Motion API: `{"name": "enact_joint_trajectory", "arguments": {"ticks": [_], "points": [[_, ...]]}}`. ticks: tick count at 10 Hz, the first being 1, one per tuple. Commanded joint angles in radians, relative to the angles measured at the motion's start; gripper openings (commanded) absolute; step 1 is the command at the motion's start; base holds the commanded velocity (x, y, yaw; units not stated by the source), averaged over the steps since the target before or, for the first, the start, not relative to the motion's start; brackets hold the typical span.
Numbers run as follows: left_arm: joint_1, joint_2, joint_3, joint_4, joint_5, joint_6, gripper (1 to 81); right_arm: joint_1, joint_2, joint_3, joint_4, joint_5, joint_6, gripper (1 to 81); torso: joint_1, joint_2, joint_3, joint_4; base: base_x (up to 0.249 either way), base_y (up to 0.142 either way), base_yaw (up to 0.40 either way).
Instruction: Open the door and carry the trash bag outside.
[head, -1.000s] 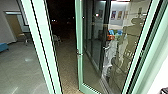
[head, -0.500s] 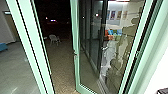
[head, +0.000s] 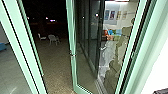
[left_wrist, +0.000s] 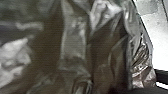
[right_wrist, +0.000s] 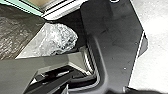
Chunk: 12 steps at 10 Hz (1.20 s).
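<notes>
In the head view the green-framed glass door (head: 72, 43) stands ajar, its free edge apart from the green post (head: 22, 47) to its left. Paved ground shows through the gap between them. Dark, glossy, wrinkled trash bag plastic (left_wrist: 75, 37) lies close before the left wrist camera. In the right wrist view the brown-grey bag (right_wrist: 20, 30) has clear crumpled plastic (right_wrist: 61, 37) beside it, next to the robot's dark plate. How either gripper holds the bag, if at all, I cannot tell.
Outside in the dark stand a pale chair (head: 53, 39) and another white seat (head: 42, 37). Grey indoor floor (head: 11, 67) and a blue seat edge (head: 2, 46) lie left of the post. A white surface (head: 156, 60) is close on the right.
The head camera has moved, so post and door appear farther left. More of the paved ground shows between them, and the pale chairs outside have come into clearer sight.
</notes>
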Motion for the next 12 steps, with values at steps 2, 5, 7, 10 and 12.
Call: {"name": "enact_joint_trajectory", "arguments": {"ticks": [2,5,7,10,12], "points": [[-0.06,0.002,0.0,0.006,0.065,0.009,1.0,0.039,0.008,0.003,0.009,-0.053,-0.003,81.1,0.0,0.0,0.0,0.0,0.0,-0.122,0.0],[-0.058,0.002,0.0,0.006,0.065,0.009,1.0,0.039,0.008,0.003,0.009,-0.053,-0.003,81.1,0.0,0.0,0.0,0.0,0.0,-0.109,0.0],[-0.057,0.002,0.0,0.006,0.065,0.01,1.0,0.039,0.008,0.003,0.008,-0.053,-0.004,81.1,0.0,0.0,0.0,0.0,0.0,-0.097,0.0],[-0.057,0.002,0.0,0.004,0.065,0.009,1.0,0.039,0.008,0.003,0.008,-0.053,-0.004,81.1,0.0,0.0,0.0,0.0,0.0,-0.028,0.0],[-0.057,0.0,0.0,0.004,0.065,0.009,1.0,0.039,0.008,0.003,0.008,-0.053,-0.004,81.1,0.0,0.0,0.0,0.0,0.0,0.0,0.0]]}}
